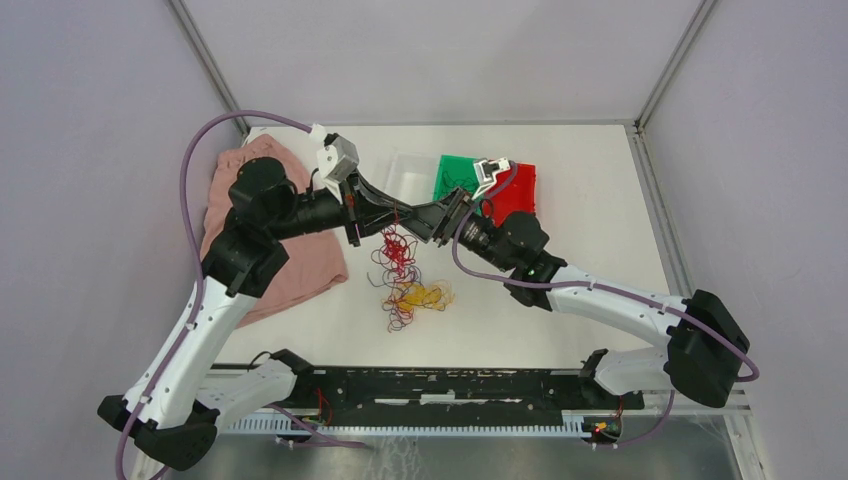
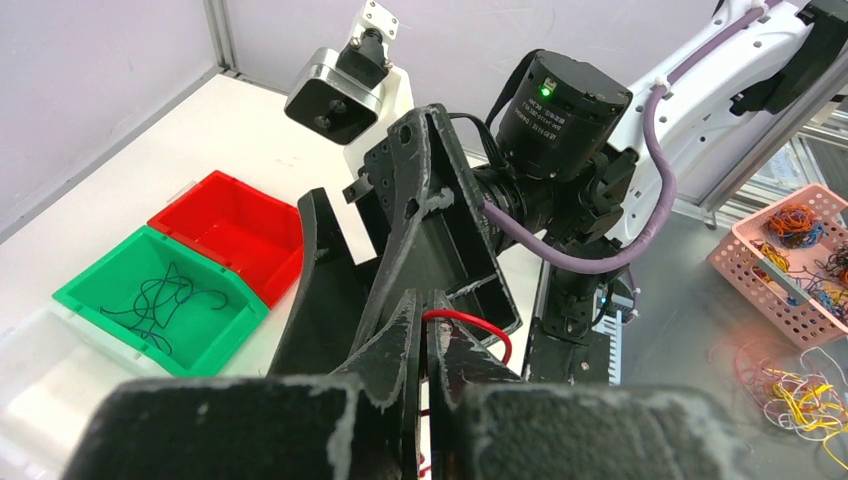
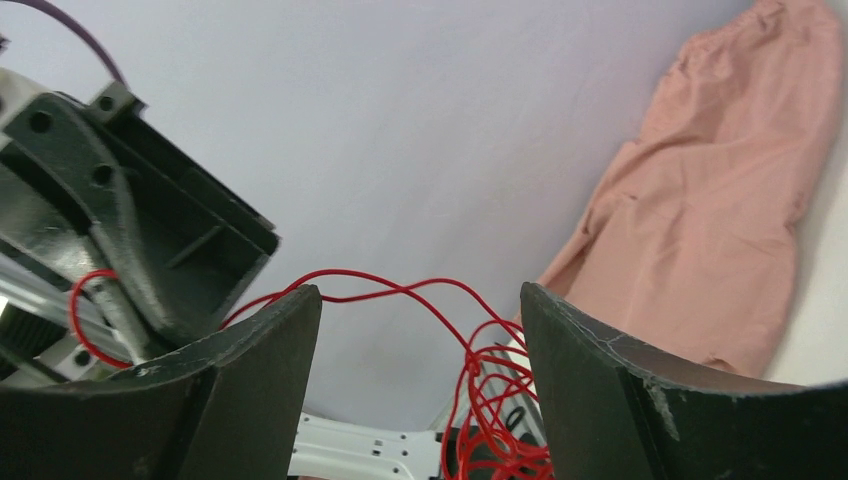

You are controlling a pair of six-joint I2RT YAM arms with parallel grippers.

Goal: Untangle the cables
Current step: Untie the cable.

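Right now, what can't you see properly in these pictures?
- Top view: where the left gripper pinches the red cable, hidden under the gripper itself.
- Right wrist view: the red cable's lower loops, cut off by the bottom edge.
- Left wrist view: where that cable hangs down, blocked by the gripper's own fingers.
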